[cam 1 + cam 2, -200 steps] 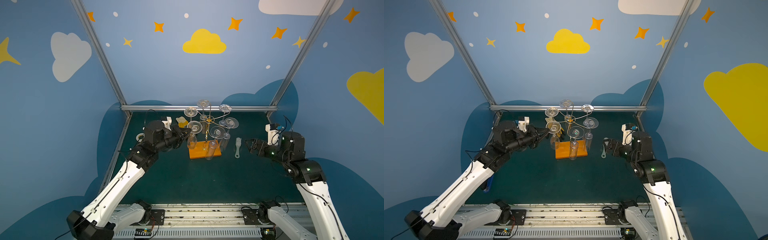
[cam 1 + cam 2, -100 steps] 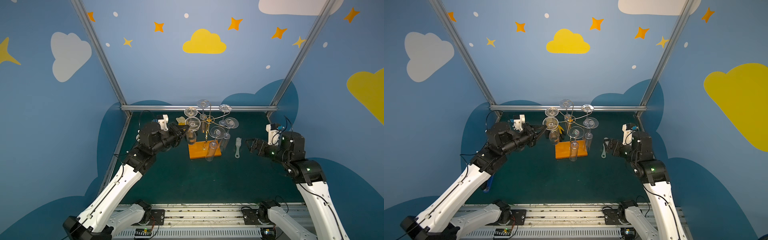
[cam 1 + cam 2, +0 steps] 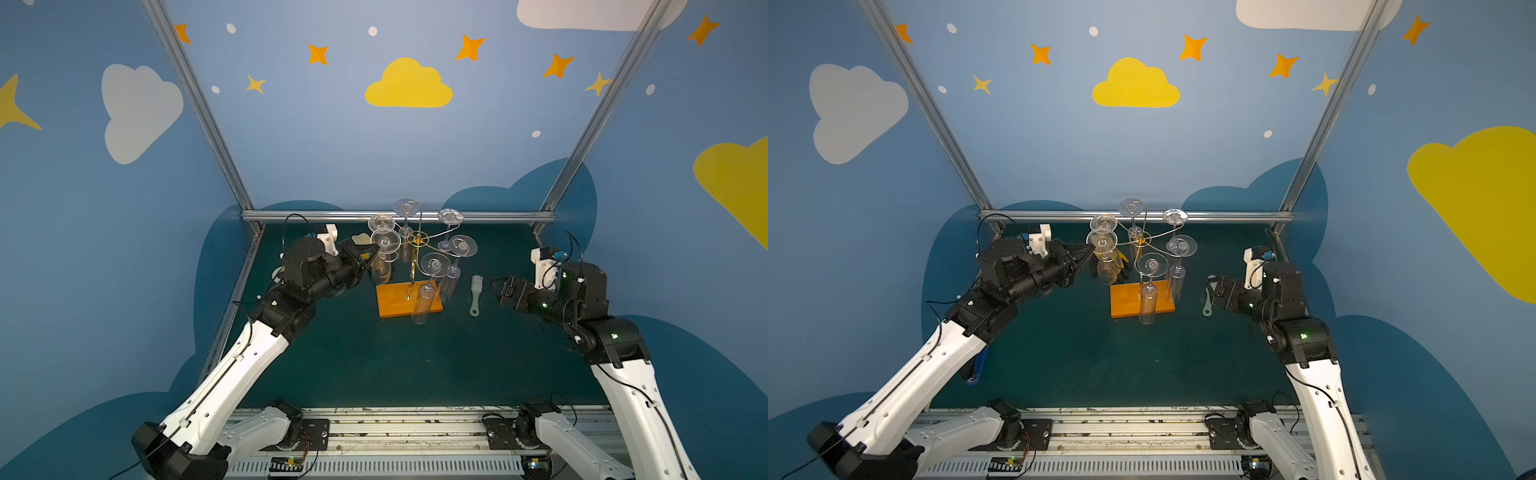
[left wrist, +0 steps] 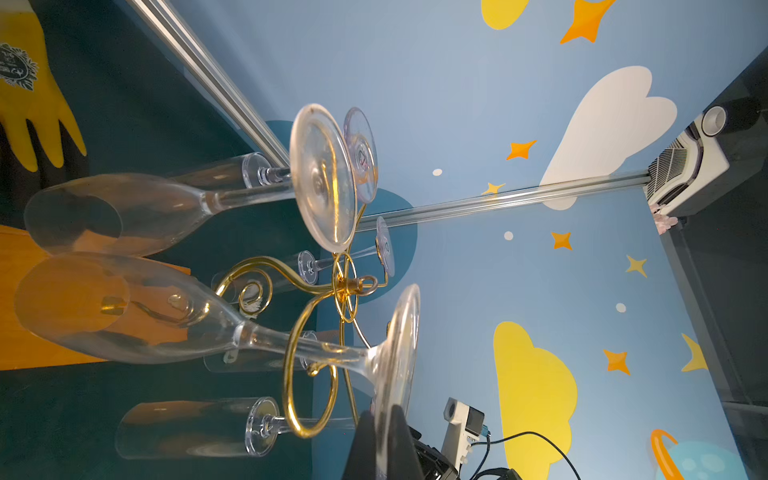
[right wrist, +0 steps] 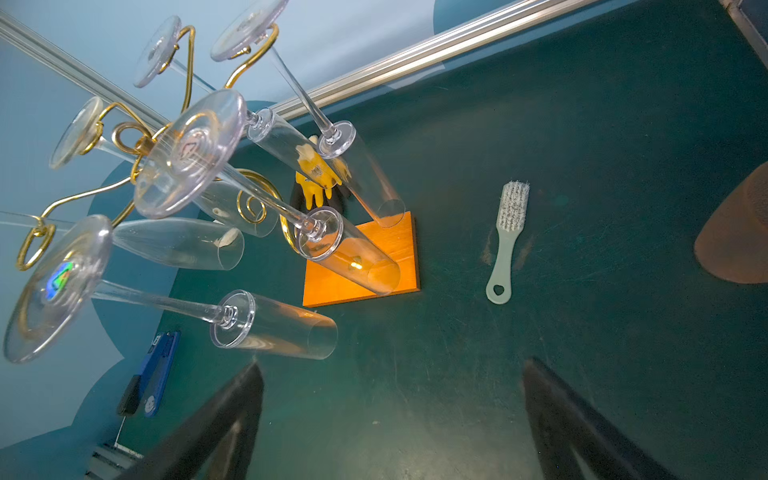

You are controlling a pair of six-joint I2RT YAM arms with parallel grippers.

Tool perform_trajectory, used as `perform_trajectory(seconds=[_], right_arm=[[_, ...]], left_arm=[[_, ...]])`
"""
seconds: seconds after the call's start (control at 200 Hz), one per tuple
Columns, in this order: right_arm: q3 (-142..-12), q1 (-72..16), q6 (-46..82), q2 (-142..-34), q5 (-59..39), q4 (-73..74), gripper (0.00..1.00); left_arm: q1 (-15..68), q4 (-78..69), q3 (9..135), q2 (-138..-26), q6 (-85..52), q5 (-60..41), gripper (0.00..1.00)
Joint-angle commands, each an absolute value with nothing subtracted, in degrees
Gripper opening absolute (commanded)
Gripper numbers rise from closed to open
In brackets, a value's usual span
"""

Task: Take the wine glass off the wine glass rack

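Wine glass [image 3: 385, 243] hung foot-up and bowl-down on the left-hand curl of the wine glass rack [image 3: 395, 305], long axis close to upright, in both top views. Left end effector [image 3: 373, 249] right at the clear foot disc, reaching in roughly level from the left; left arm plainly the nearer. Right end effector [image 3: 498, 287] well apart on the far side of the rack, above the counter [image 3: 374, 365], near a grey-green scrub brush [image 3: 476, 291].

From the left wrist: fingers [image 4: 362, 449] closed edge-on over the rim of the foot, glass gripped there. Stem threaded through a gold curl of the rack, so not yet free. Yellow rubber glove [image 4: 29, 95] off beyond the bowl.

From the right wrist: jaws spread wide, nothing between them, aimed at bare counter beside the brush. Other flutes [image 5: 274, 324] hanging between that side and the target.

Likely next: draw the stem sideways out of the curl's open side, toward the left arm, keeping the axis upright.
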State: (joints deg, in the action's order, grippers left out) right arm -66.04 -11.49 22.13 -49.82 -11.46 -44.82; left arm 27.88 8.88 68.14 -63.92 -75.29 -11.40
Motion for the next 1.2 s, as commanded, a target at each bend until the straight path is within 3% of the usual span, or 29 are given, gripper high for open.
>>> perform_trajectory(seconds=[0.0,0.616,0.986,1.196], right_arm=[[-68.44,-11.78,22.58,-50.48,-10.64,-45.82,0.95],[-68.34,-11.78,22.58,-50.89,-10.46,-44.99,0.95],[-68.73,-11.78,22.49,-49.92,-11.05,-45.66,0.95],[-69.14,-11.78,22.43,-49.33,-11.73,-45.93,0.95]], left_arm=[[27.95,5.28,70.68,-65.09,-73.56,-14.28,0.03],[30.05,4.27,72.39,-68.70,-73.50,-24.30,0.03],[30.76,8.93,66.09,-61.23,-72.78,-23.84,0.03],[30.85,14.73,60.77,-52.75,-71.86,-18.51,0.03]])
